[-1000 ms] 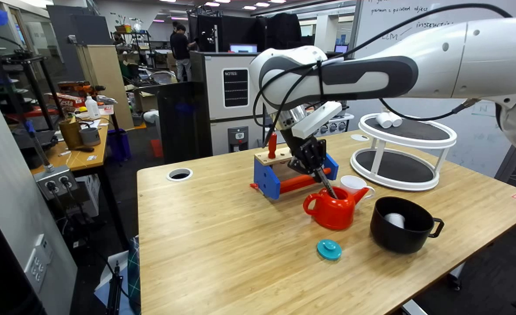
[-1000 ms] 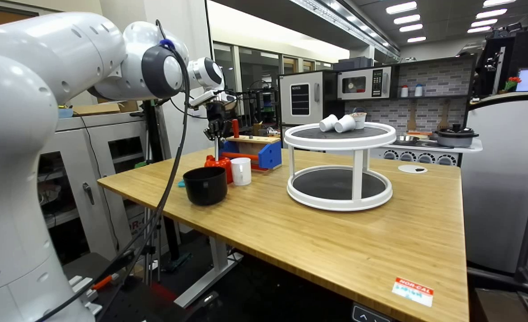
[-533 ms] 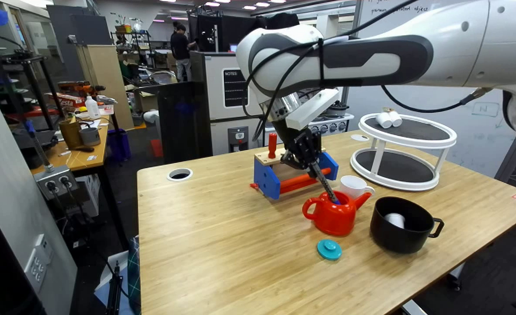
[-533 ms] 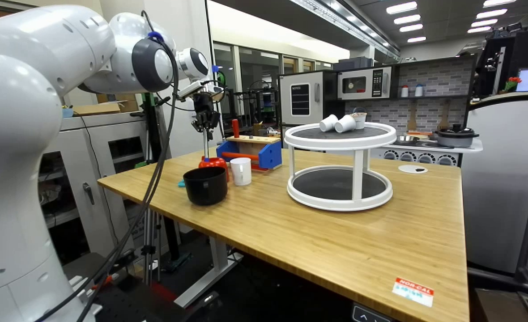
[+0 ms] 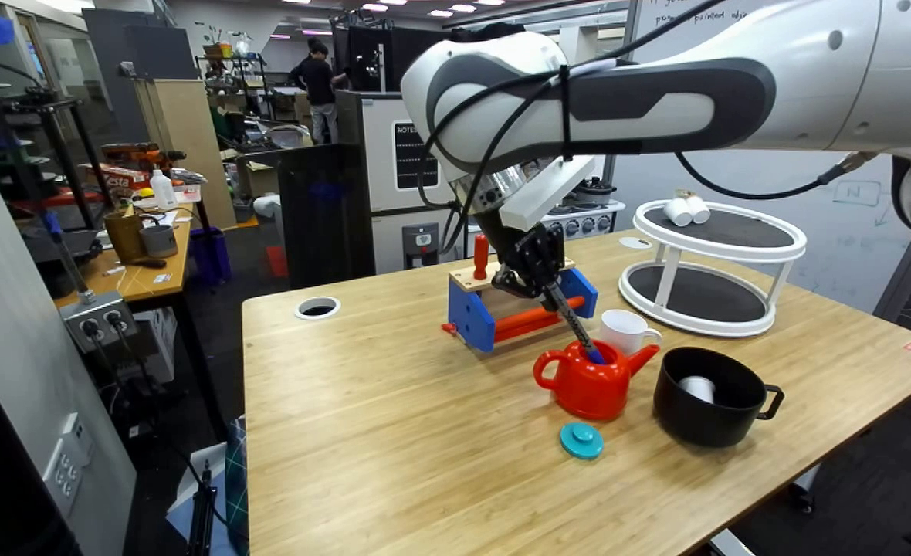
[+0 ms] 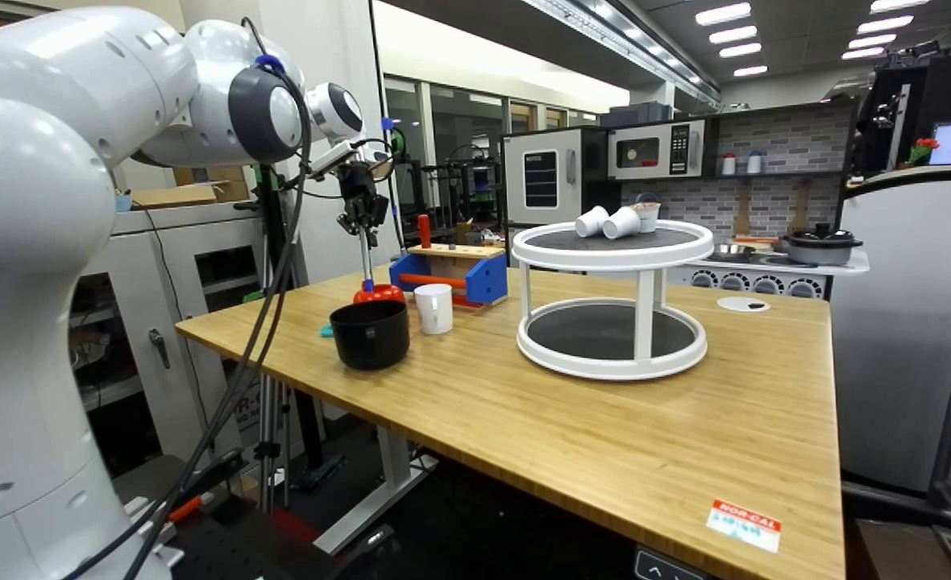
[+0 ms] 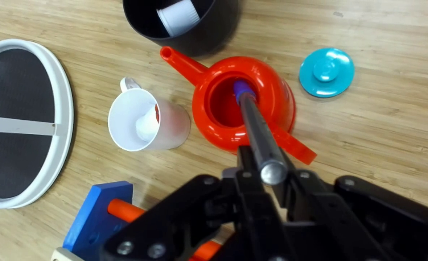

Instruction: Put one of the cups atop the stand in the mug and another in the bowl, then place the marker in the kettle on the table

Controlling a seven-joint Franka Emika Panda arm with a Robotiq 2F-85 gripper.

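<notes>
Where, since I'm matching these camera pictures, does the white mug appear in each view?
In an exterior view: the mug right of centre, partly behind the red kettle.
In an exterior view: the mug slightly left of centre.
Wrist view: the mug left of centre.
Shared landmark: the red kettle, near the mug in all three.

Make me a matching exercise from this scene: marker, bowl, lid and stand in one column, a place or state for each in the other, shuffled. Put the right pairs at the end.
Column one
1. marker
2. bowl
3. lid
4. stand

Column two
A. teal, lying on the table
B. white cups lie on top of it
C. held by the gripper
D. black, with a white cup inside

Right pairs: 1-C, 2-D, 3-A, 4-B
</notes>
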